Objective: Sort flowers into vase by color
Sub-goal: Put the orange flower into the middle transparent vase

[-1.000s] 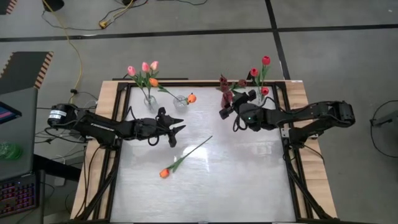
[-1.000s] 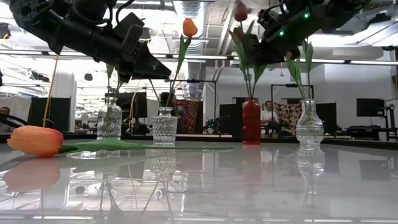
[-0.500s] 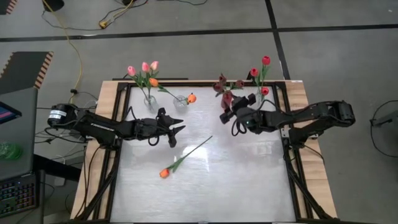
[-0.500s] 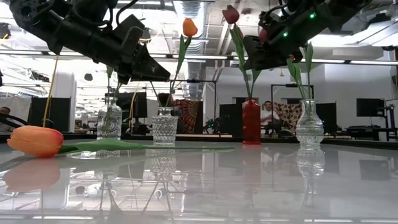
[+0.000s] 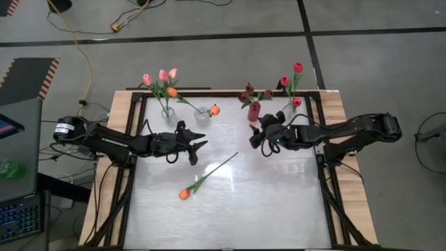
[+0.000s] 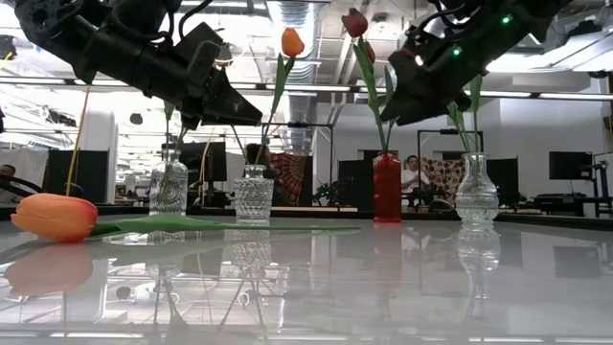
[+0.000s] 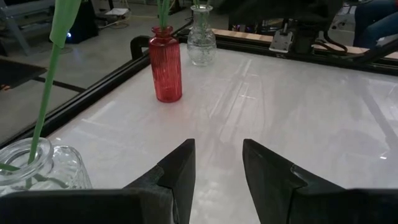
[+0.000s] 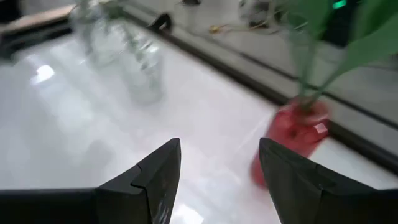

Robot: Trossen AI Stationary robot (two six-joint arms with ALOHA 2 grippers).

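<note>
The desk (image 5: 279,209) has a glossy white top that mirrors the vases, framed by dark rails and pale wood edges. The flowers are slim green-stemmed tulips with small smooth heads.

The right gripper (image 5: 255,139) hangs above the desk just in front of the red vase (image 5: 254,111), its fingers (image 8: 155,171) spread wide with nothing between them. That vase is a ribbed, narrow-necked red glass bottle holding dark maroon tulips (image 5: 246,95). Just beside it, further to the gripper's right, a clear glass vase (image 6: 476,196) holds red tulips (image 5: 297,67).

The left gripper (image 5: 200,148) hovers over the desk with its fingers (image 7: 180,168) partly apart and empty. Beyond it stand two clear cut-glass vases: one (image 5: 168,112) with pink tulips (image 5: 163,74), and a squat one (image 5: 202,113) with an orange tulip (image 5: 214,109) leaning out.

One orange tulip (image 5: 185,194) lies flat on the desk near the left gripper, towards the front edge, its stem (image 5: 221,166) running diagonally towards the middle between the two grippers.
</note>
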